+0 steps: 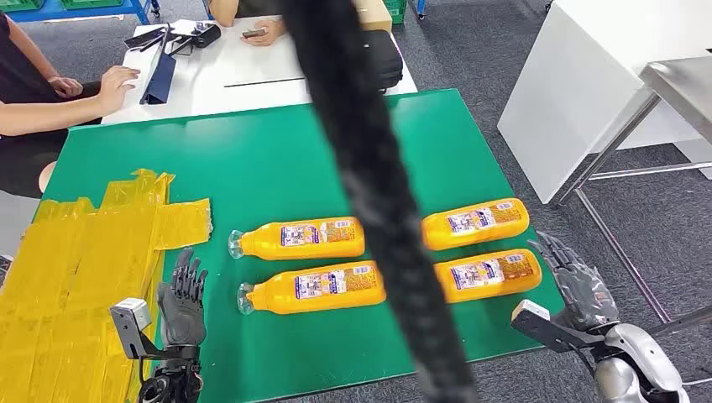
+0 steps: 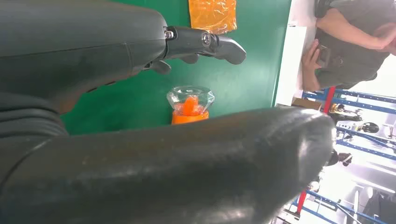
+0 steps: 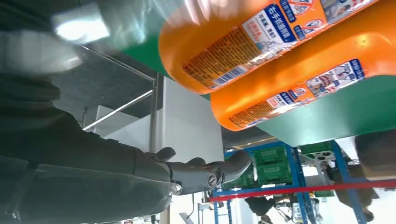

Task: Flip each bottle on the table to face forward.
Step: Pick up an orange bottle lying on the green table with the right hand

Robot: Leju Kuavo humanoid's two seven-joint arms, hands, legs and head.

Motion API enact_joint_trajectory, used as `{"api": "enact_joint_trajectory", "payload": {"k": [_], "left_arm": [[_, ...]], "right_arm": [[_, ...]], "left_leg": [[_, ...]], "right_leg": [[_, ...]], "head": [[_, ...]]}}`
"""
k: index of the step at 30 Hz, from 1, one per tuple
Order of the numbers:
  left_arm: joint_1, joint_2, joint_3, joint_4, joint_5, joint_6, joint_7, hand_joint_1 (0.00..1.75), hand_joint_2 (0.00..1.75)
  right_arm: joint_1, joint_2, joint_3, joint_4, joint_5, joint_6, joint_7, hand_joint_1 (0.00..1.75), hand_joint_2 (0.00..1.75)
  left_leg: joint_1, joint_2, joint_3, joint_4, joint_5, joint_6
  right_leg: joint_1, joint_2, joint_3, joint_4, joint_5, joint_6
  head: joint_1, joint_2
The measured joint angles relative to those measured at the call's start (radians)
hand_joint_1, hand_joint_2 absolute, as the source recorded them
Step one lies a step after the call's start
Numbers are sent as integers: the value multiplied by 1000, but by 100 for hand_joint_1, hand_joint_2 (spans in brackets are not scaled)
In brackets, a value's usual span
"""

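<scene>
Hovering beside four bottles point(image 1: 307, 238), both hands empty.
Left hand point(image 1: 181, 295) and right hand point(image 1: 578, 285) fingers spread; full bottles look heavy, slick: grip mid-body.

A thick black cable point(image 1: 369, 180), blurred by closeness, crosses the head view and hides the neck ends of the two right-hand bottles point(image 1: 475, 223) on the green table point(image 1: 277, 159). In the right wrist view the nearer bottle point(image 3: 261, 32) is smeared and cut by the frame. The label print is too small to read. Two seated people point(image 1: 34, 109) are cropped at the head view's edge.
</scene>
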Motion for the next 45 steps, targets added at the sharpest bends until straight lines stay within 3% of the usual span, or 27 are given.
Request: {"api": "enact_joint_trajectory", "payload": {"k": [7,25,31,38,39,42,43,45], "left_arm": [[4,0,4,-9,-7,-2,10,0,0],[-18,0,4,11,0,0,0,0,0],[-19,3,4,23,15,0,-9,0,0],[-30,9,0,52,25,5,-26,0,0],[-31,9,0,54,25,6,-27,0,0],[-33,11,-1,59,27,9,-27,0,0],[-34,11,-2,60,28,13,-27,0,0],[-34,12,-5,60,32,18,-26,0,0]], "right_arm": [[-77,-6,60,76,8,-3,10,0,175],[-156,-43,189,216,17,5,32,0,175],[-165,-92,218,275,26,78,68,0,175],[-233,-128,263,399,61,81,86,0,175],[-240,-129,268,408,62,81,86,35,175],[-256,-135,283,430,69,87,95,164,175],[-261,-140,290,437,73,93,100,173,175],[-272,-155,309,454,78,113,106,175,175]], "left_leg": [[0,0,0,0,0,0],[0,-1,0,0,1,1],[-1,-1,1,0,1,1],[-1,1,5,0,0,1],[-1,1,5,0,0,1],[-1,1,8,0,0,1],[-1,1,9,0,0,1],[-1,1,10,0,0,1]], "right_leg": [[0,0,0,0,0,0],[0,-1,0,0,0,0],[-1,-1,0,0,0,0],[-1,0,3,0,0,0],[-1,0,4,0,0,0],[-1,0,7,0,0,0],[-1,0,7,-1,0,0],[-1,0,9,-1,0,1]], "head": [[0,0],[0,0],[0,0],[0,0],[0,0],[0,0],[0,0],[0,0]]}}
